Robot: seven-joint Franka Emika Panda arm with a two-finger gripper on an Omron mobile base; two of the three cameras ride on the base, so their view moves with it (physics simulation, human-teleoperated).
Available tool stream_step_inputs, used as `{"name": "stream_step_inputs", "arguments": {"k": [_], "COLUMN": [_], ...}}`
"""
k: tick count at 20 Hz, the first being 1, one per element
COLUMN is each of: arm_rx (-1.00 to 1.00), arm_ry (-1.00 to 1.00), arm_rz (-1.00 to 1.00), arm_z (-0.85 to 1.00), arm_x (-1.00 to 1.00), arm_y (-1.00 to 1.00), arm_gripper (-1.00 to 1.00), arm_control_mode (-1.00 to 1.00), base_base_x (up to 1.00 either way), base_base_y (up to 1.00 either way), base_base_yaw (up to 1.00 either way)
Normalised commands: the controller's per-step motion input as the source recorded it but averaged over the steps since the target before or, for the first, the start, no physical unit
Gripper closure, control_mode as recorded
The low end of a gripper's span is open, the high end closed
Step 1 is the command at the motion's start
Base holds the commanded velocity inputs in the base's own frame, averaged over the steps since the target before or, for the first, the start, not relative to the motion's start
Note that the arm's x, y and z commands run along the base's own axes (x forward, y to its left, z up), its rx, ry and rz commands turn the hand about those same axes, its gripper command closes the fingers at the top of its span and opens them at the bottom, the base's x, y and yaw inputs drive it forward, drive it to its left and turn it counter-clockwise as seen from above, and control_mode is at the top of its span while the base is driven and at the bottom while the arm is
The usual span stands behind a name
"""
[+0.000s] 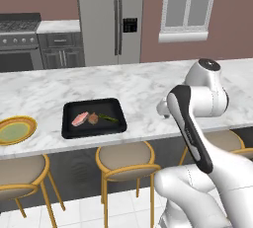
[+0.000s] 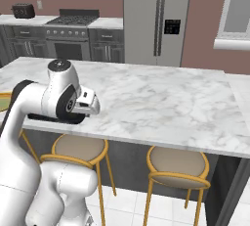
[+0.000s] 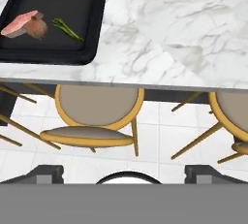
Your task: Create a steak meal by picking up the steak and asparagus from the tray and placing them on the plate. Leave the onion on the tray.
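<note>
Steak (image 1: 79, 119) sits on the tray (image 1: 94, 104) touching the onion (image 1: 92, 118); looks floppy and slick (pinch its outer edge); end effector (image 3: 124, 172) spread wide, empty, off the counter (image 1: 148, 89).

The black rectangular shallow tray (image 3: 53, 48) lies on the white marble counter (image 3: 160, 29), up and to the left of the two dark fingertips (image 3: 46, 173) in the hand view. In the tray, the flat pink-red slab of steak (image 3: 18, 23) is leftmost, the small round reddish-brown onion (image 3: 38, 29) touches its right side, and the thin dark green asparagus stalk (image 3: 68, 30) lies just right of the onion. Between fingertips and counter edge stands a round cushioned stool with golden legs (image 3: 94, 114). In the left base view, the round yellow-rimmed plate (image 1: 16, 129) sits on the counter left of the tray, apart from it.
</note>
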Motion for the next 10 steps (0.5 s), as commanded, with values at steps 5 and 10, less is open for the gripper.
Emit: {"name": "stream_step_inputs", "arguments": {"k": [5, 10], "arm_rx": [-0.05, -0.06], "arm_ry": [0.0, 0.0], "arm_rz": [0.01, 0.01], "arm_z": [0.0, 0.0], "arm_x": [-0.48, -0.48], "arm_y": [0.07, 0.15], "arm_gripper": [-1.0, -1.0], "arm_control_mode": [-1.0, -1.0], "base_base_x": [0.0, 0.0], "base_base_y": [0.0, 0.0], "base_base_yaw": [0.0, 0.0]}}
